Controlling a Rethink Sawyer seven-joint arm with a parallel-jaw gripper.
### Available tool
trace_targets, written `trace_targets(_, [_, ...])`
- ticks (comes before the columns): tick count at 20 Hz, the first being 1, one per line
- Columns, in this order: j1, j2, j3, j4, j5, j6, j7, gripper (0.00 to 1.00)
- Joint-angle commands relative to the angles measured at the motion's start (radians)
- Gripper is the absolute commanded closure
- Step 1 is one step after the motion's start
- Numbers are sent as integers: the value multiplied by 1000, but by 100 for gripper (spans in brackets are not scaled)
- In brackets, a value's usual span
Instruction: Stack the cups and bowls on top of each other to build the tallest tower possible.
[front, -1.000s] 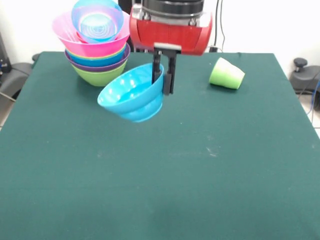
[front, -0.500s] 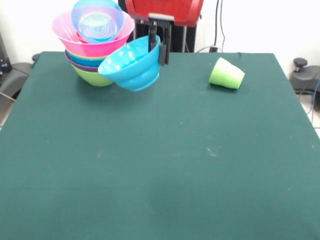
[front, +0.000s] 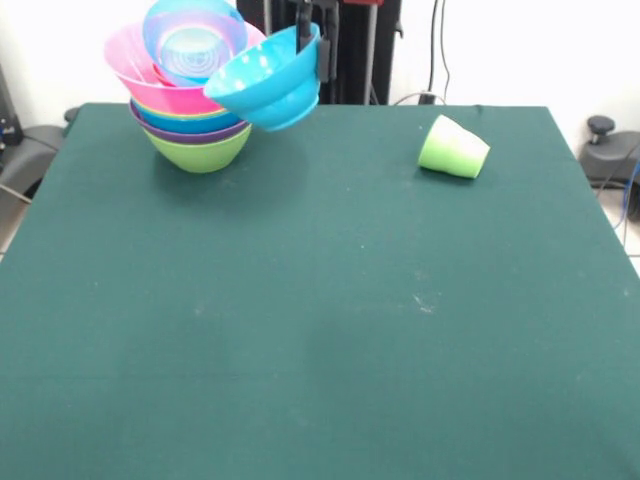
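My gripper (front: 316, 42) is shut on the right rim of a cyan bowl (front: 268, 84) and holds it tilted in the air, high at the back of the table, just right of the tower (front: 192, 95). The tower is a nested stack at the back left: a lime green bowl (front: 200, 150) at the base, purple and blue rims above, a big pink bowl (front: 170, 85), and a pale blue bowl (front: 194, 40) on top. The held bowl overlaps the pink bowl's right side in this view. A light green cup (front: 453, 148) lies on its side at the back right. The yellow-orange cup is out of view.
The green cloth table (front: 320, 330) fills the view. The robot's dark pedestal (front: 360, 60) stands behind the table's far edge. Black equipment sits on the floor at both sides.
My gripper has risen and drawn back toward the pedestal with the cyan bowl, carrying it up to beside the tower's top. The arm's red body has almost left the view.
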Motion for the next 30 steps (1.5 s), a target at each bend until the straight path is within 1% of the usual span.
trace_targets(1, [-23,-52,21,136,20,162,57,100])
trace_targets(6, [-39,-71,23,119,18,218,37,100])
trace_targets(10, [-61,-85,30,125,18,224,16,100])
trace_targets(12, [-79,-112,39,148,25,196,-11,100])
trace_targets(14, [-95,-136,39,153,33,224,-25,100])
trace_targets(18, [-123,-151,50,164,36,233,-48,100])
trace_targets(24, [-140,-148,65,203,34,171,-46,100])
trace_targets(30, [-136,-127,81,240,49,97,-17,100])
